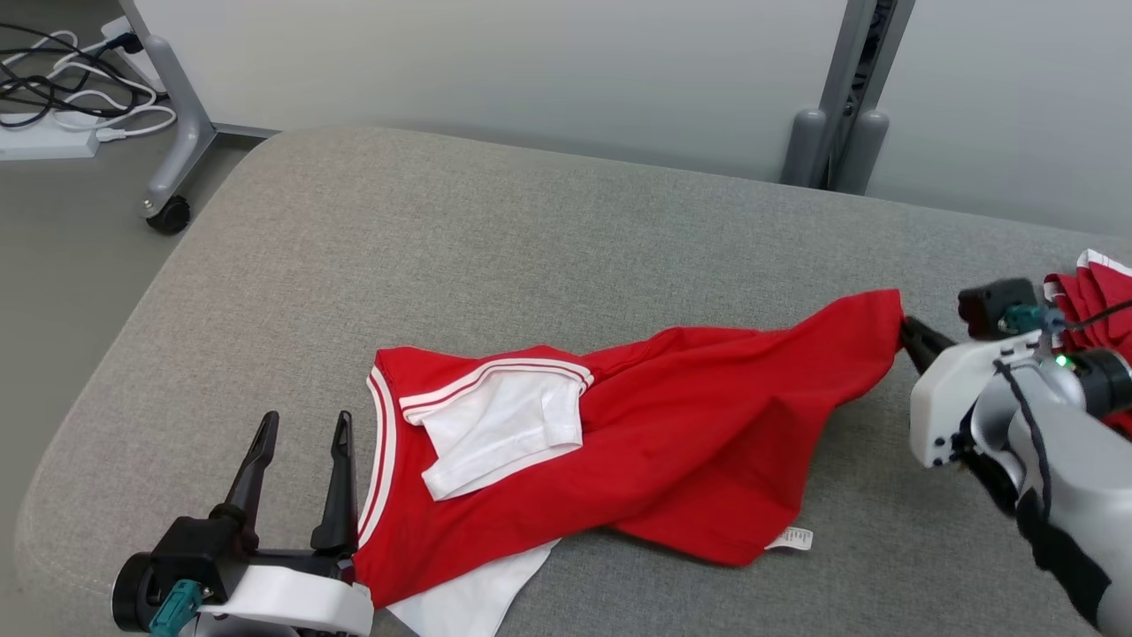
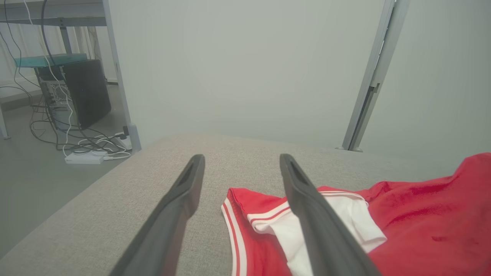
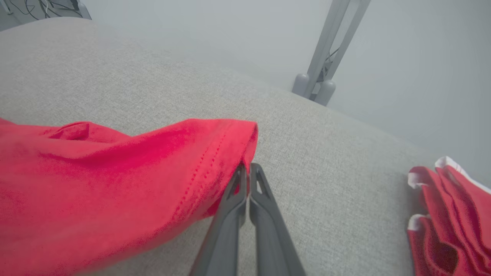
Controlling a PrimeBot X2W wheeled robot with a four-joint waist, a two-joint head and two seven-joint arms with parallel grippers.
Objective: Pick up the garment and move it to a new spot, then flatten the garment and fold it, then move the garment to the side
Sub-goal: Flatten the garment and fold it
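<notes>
A red garment (image 1: 672,442) with white-striped trim lies rumpled across the lower middle of the head view, on a grey padded surface (image 1: 531,248) that takes up most of the frame. At the right edge, the right gripper (image 1: 904,327) has its two dark fingers pressed together on the garment's far corner, and the cloth is drawn up to a point where they pinch it. The right wrist view shows the stitched hem caught between the closed fingertips. At the lower left, the left gripper (image 1: 306,418) has its fingers spread wide and holds nothing, with one finger just beside the garment's striped edge. A white sleeve (image 1: 500,425) lies folded over the red body at centre left, and a small white care label (image 1: 793,537) pokes out along the garment's lower edge. A second red-and-white cloth (image 1: 1097,292) sits bunched at the far right, behind the right arm and apart from the garment. In the upper left corner, cables (image 1: 62,80) trail over the floor near a castor (image 1: 168,215). A grey metal post (image 1: 849,97) stands at the upper right against a pale wall.
</notes>
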